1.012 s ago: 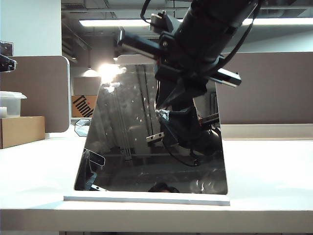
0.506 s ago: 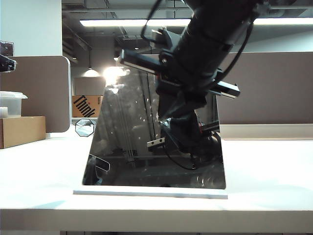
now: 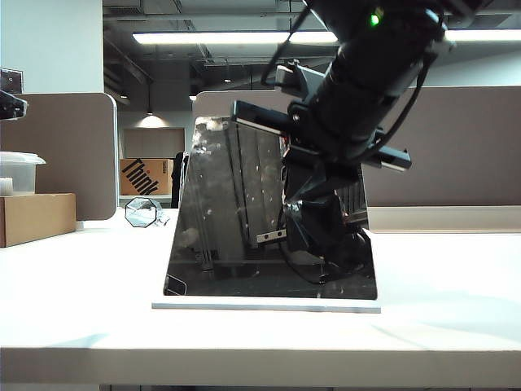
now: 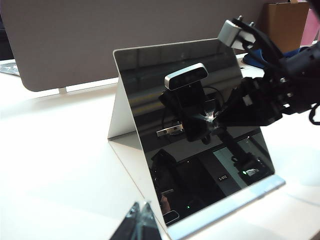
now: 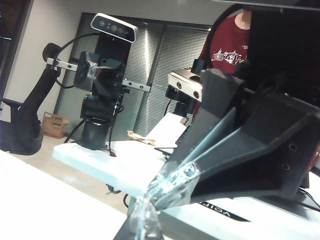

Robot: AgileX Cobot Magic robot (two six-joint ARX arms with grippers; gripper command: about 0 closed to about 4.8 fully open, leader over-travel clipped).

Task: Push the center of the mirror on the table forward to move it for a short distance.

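Where the large plain white table top is seen in the exterior view, the flat frameless square mirror with a dark smudged face is found standing near the middle of it, tilted back on a thin white base plate. The right gripper is carried by a black arm that descends from above on the right side of the exterior view. In the left wrist view, the tips of its 2 fingers are brought together to a point, nothing is held between them, and the point is set against the mirror face close to its centre. In the right wrist view, the dark fingers are seen meeting their own reflection at the glass.

The left gripper is visible only as a dark tip at the edge of its wrist view, beside the near end of the base plate; it is closed.

A small octagonal glassy object lies on the table behind and to the left of the mirror. A brown cardboard box with a clear plastic container on top stands at the far left.
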